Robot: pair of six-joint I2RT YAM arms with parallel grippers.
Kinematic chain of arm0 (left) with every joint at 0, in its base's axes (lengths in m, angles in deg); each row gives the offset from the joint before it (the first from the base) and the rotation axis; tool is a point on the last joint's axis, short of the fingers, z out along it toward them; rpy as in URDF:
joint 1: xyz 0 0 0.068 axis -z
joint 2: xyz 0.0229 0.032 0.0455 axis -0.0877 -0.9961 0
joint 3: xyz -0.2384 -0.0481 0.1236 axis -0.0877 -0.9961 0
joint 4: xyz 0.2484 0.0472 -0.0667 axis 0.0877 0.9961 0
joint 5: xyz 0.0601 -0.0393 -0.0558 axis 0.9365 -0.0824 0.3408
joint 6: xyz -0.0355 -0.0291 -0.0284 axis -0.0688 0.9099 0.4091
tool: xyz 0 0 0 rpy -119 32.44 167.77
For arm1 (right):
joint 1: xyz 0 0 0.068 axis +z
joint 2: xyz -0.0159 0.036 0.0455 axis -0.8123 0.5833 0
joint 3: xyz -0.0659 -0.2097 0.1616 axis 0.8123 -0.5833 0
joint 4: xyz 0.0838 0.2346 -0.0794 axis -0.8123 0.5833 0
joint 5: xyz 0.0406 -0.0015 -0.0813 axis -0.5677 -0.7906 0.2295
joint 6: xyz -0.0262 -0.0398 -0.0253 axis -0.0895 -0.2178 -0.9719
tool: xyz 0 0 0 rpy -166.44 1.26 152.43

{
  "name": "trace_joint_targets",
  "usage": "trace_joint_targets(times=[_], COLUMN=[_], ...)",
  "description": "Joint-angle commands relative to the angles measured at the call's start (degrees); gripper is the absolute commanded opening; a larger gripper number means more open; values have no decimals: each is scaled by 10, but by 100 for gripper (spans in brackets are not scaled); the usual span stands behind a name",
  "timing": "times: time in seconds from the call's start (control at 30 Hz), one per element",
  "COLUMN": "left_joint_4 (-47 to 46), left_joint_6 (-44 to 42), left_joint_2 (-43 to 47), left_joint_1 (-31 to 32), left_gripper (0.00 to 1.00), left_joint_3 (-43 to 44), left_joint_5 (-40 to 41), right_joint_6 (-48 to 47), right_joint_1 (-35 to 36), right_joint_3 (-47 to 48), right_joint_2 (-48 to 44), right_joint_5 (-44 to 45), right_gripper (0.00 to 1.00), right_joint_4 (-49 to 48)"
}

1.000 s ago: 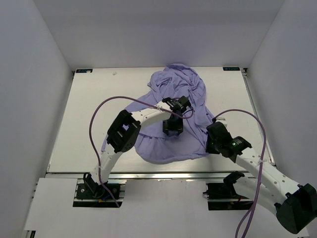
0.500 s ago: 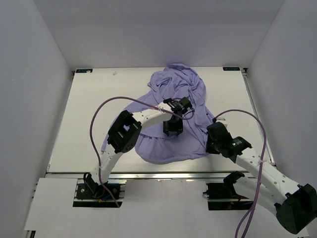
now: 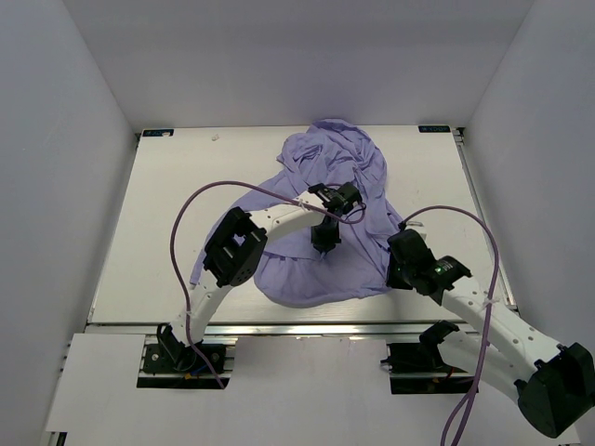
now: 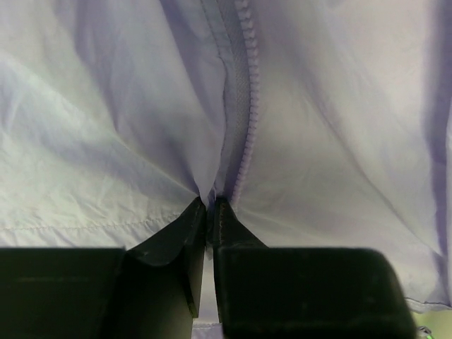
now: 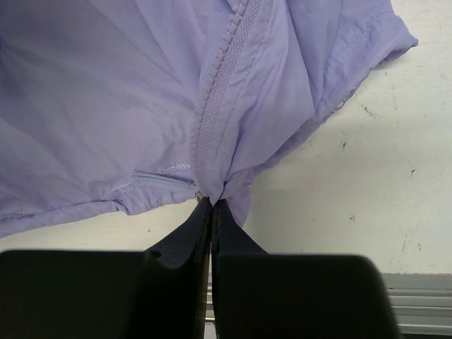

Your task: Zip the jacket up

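Note:
The lavender jacket (image 3: 330, 186) lies crumpled on the white table, spread from the back middle toward the front. My left gripper (image 3: 323, 243) is over the jacket's middle and is shut on the fabric beside the zipper teeth (image 4: 247, 106); the zipper runs away from the jaws in the left wrist view. My right gripper (image 3: 390, 271) is at the jacket's near right edge and is shut on the bottom hem at the zipper's end (image 5: 212, 120). A small metal piece (image 5: 198, 198) shows just left of the right jaws. The left jaws meet at the fold (image 4: 210, 205).
The white table (image 3: 167, 214) extends left and right of the jacket. A metal rail (image 3: 279, 328) runs along the near edge. White walls enclose the sides and back. Purple cables (image 3: 186, 209) loop over both arms.
My left gripper has closed on the jacket's fabric without moving from its place. The right arm has stayed still.

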Motion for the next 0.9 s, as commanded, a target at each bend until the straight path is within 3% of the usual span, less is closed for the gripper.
trace_joint_targets(times=[0.0,0.2,0.5,0.57,0.6,0.67,0.87], left_joint_4=[19,34,13,11,8,-9,-142], left_joint_6=[-9,-15,-19,-19,-21,-26,-75], left_joint_2=[15,81,149,162,167,181,260], left_joint_1=[5,4,-9,-12,-13,-14,-14], left_gripper=[20,25,28,21,10,0,0], left_joint_3=[28,7,-92,-103,-107,-119,-207], left_joint_5=[34,67,59,60,57,41,-40], right_joint_6=[3,6,8,9,8,6,-71], right_joint_1=[-6,-13,-31,-33,-33,-35,-35], right_joint_3=[-1,-7,-25,-28,-29,-27,-29], right_joint_2=[5,16,67,76,77,76,13], right_joint_5=[8,8,0,0,-1,-2,-138], right_gripper=[0,0,0,0,0,0,0], right_joint_4=[-10,-21,-49,-54,-57,-61,-164])
